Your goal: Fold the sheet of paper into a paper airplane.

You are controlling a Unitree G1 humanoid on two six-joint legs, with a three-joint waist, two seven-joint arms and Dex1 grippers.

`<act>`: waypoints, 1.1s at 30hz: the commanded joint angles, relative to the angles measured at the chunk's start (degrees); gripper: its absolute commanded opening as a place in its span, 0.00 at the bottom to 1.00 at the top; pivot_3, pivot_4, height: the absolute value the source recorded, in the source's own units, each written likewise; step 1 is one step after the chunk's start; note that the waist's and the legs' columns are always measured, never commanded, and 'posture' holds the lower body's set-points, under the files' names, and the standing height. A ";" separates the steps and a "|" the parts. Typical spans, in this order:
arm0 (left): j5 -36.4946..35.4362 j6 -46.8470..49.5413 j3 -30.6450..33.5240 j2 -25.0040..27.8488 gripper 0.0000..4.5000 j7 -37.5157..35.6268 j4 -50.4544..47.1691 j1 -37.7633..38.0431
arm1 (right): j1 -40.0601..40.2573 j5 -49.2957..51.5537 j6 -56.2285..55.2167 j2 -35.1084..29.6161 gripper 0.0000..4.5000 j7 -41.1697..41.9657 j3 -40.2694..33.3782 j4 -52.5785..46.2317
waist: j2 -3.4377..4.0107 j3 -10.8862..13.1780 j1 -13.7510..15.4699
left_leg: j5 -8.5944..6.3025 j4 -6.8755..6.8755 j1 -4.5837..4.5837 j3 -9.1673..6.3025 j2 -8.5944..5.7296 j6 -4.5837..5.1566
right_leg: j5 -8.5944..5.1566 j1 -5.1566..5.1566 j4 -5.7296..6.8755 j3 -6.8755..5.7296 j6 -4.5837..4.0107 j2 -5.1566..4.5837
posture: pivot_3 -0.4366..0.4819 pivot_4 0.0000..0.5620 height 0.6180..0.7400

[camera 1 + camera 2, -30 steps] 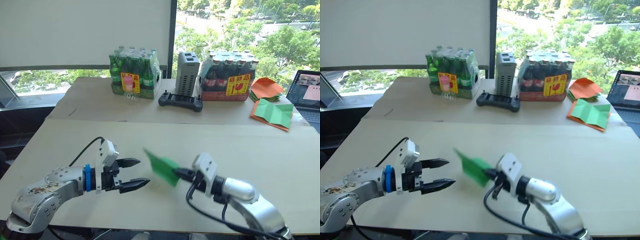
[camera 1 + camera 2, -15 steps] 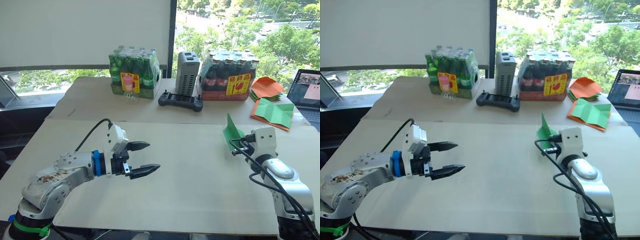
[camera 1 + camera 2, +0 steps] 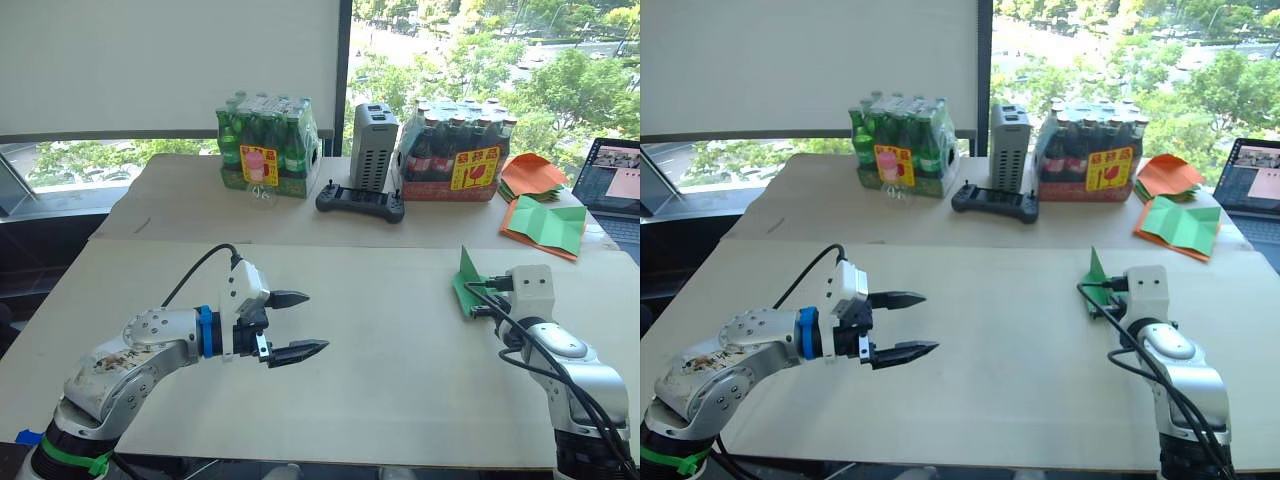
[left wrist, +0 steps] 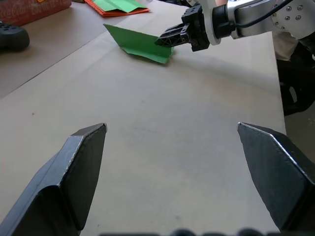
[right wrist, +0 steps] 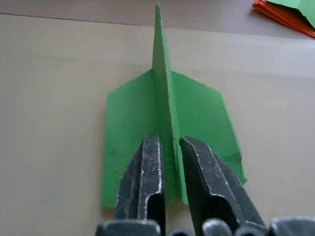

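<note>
Paper airplane (image 3: 466, 283): green dart near the tabletop's (image 3: 400, 360) right edge, belly on the surface, fin upright, long axis in line with the right hand (image 5: 170, 162), which is letting go of the fin. Left hand (image 3: 297, 324): spread, empty, well apart toward the left.

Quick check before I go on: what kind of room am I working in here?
Probably an upper-floor office or lab: a large window looks down on treetops, a laptop sits at the table's far right, and shrink-wrapped bottle packs flank a handheld controller.
</note>
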 commanded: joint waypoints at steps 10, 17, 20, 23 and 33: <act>3.19 -4.21 5.03 -3.43 1.00 5.40 1.34 3.62 | -3.04 9.63 -14.67 0.99 0.99 12.87 2.28 -11.45 | 0.09 0.04 -0.22 | 0.00 -0.02 0.03 -0.01 0.05 0.00 | 0.00 -0.01 0.02 -0.02 0.00 0.05 | 0.48 0.27 0.47; 5.32 -7.32 11.04 -12.84 1.00 16.78 1.53 9.80 | 3.07 7.56 -19.72 -0.27 0.99 18.71 12.40 -12.16 | 0.09 0.04 0.02 | 0.00 0.09 0.00 -0.03 0.00 0.01 | 0.00 0.04 -0.02 -0.06 0.01 0.00 | 0.48 0.27 0.47; 8.14 -9.85 13.25 -16.43 1.00 22.04 2.99 11.91 | 5.59 2.79 -24.24 -0.52 0.99 18.35 16.96 -9.19 | 0.08 0.04 0.06 | 0.00 0.07 0.05 -0.01 0.01 0.00 | 0.00 0.06 -0.01 -0.05 0.01 0.01 | 0.48 0.27 0.47; 11.59 -13.15 13.32 -16.71 1.00 21.77 4.17 15.67 | 7.36 1.48 -27.59 0.60 0.99 18.42 18.19 -5.64 | 0.08 0.04 -0.04 | 0.01 0.07 0.07 0.03 0.02 -0.02 | 0.00 0.06 0.01 -0.02 0.01 0.01 | 0.48 0.27 0.47; 16.73 -25.29 11.79 -18.13 1.00 16.82 13.17 21.53 | 7.74 0.72 -33.13 2.46 0.99 18.81 16.93 0.63 | 0.09 0.04 0.06 | 0.00 0.07 0.06 0.05 -0.01 -0.01 | 0.00 0.00 0.09 -0.01 0.01 0.01 | 0.48 0.27 0.47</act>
